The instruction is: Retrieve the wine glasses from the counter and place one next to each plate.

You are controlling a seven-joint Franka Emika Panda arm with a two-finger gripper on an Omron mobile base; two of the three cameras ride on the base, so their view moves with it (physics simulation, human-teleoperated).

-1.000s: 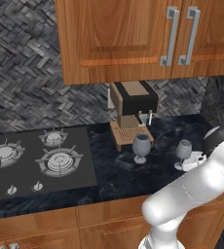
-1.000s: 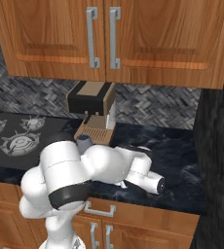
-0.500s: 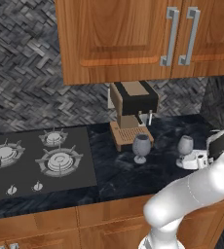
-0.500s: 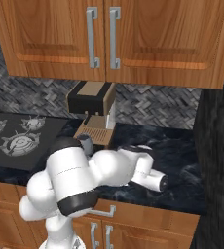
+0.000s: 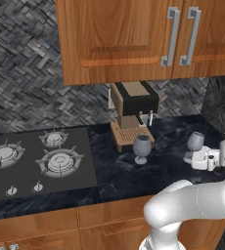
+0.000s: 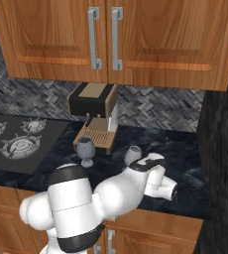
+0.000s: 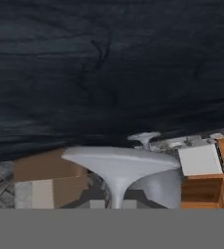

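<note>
Of two translucent grey wine glasses, one stands on the black marble counter (image 5: pixel 168 168) and the other is held up off it. One wine glass (image 5: pixel 142 148) (image 6: pixel 85 149) stands upright in front of the coffee machine. The other wine glass (image 5: pixel 195 141) (image 6: pixel 132 154) is held tilted in the air further right, and my gripper (image 5: pixel 193 157) (image 6: pixel 136 166) is shut low on its stem. The hand view is rolled upside down: the held glass's round foot (image 7: pixel 119 163) is close, and its stem runs down between my jaws. The free glass (image 7: pixel 155 182) shows behind it. The plates are out of view.
A brown and black coffee machine (image 5: pixel 132 113) (image 6: pixel 95 114) stands at the back wall. A gas hob (image 5: pixel 33 161) is set into the counter on the left. Wooden wall cabinets (image 5: pixel 134 34) hang above. A dark wall (image 6: pixel 222 163) closes the right end.
My hand has lifted the right glass by its stem and carried it a little to the right. The left glass stands where it was.
</note>
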